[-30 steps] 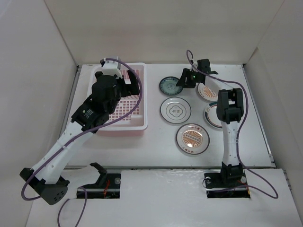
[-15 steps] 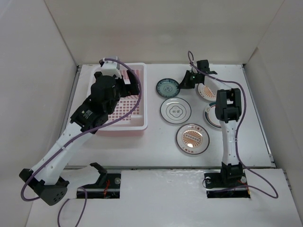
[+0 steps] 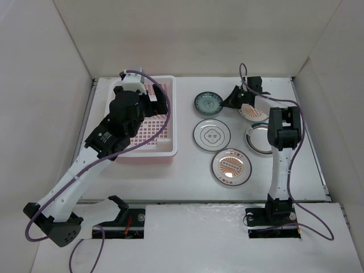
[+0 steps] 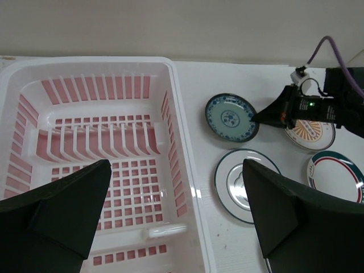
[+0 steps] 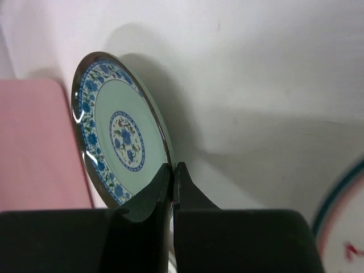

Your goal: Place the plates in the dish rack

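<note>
Plates [image 3: 211, 135], five in all, small, round and patterned, are seen, all but one laid flat on the white table [image 3: 187, 176], all to the right of the rectangular pale pink-white plastic dish rack [image 3: 173, 122] with its grid lattice floor. A blue-patterned plate [image 3: 207, 103] with a pale green centre is placed farthest back and nearest the rack. Just in front of it a white plate with grey rings [image 3: 211, 135] is seen, and nearer again an orange sunburst plate [image 3: 231, 166]. To the right, a second orange-rayed plate [image 3: 253, 112] at the back and a pale plate with a coloured rim [image 3: 256, 139] are partly covered by the right arm. The right gripper [image 3: 226, 104] is stretched leftward to the right edge of the blue-patterned plate [image 4: 231, 118]. In the right wrist view its black fingers [image 5: 193, 196] are seen drawn almost together, one over the face of the plate [image 5: 119, 131] and the other outside the rim, so that the rim is pinched between them. The plate's far edge is seen raised off the table. The left gripper [image 3: 154, 102] is held above the rack, and in the left wrist view its two dark fingers [image 4: 68, 216] are spread as wide as they go, with nothing between them but the rack's pink lattice below.
</note>
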Robot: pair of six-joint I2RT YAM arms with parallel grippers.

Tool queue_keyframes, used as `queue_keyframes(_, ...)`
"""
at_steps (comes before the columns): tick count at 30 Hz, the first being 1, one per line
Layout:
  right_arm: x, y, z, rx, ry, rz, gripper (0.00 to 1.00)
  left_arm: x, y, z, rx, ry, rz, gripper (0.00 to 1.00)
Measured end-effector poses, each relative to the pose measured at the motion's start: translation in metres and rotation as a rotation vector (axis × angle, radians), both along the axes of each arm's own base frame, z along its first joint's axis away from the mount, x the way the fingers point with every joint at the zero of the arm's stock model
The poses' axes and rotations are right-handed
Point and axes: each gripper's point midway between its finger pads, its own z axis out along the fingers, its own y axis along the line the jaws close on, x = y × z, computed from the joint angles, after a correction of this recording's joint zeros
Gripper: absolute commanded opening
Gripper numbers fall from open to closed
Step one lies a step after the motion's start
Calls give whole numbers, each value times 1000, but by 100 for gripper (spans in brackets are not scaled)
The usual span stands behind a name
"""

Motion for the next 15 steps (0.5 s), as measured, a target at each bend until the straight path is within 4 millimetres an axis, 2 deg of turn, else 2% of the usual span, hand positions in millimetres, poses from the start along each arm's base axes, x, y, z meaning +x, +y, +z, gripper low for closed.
queue_keyframes(2,6,-10,15,27,-24,-50,0,1,-1,-2,2,5,-2,100)
queue_keyframes(4,16,-19,39,51,-81,-89,0,3,-3,-4,6,11,-6,100)
queue_keyframes(6,23,-24,71,75,-152,-114,0,4,-5,-7,9,16,-8,100)
queue_keyframes(9,28,-24,132,112,-287,-117,0,7,-7,-9,10,22,-9,100)
queue_keyframes(11,23,-19,169,129,-376,-90,0,12,-11,-15,15,33,-9,100)
queue_keyframes(12,14,-14,192,133,-429,-64,0,14,-13,-18,18,42,-10,100)
queue_keyframes(15,-10,-2,221,124,-508,-9,0,26,-21,-33,28,85,-30,100)
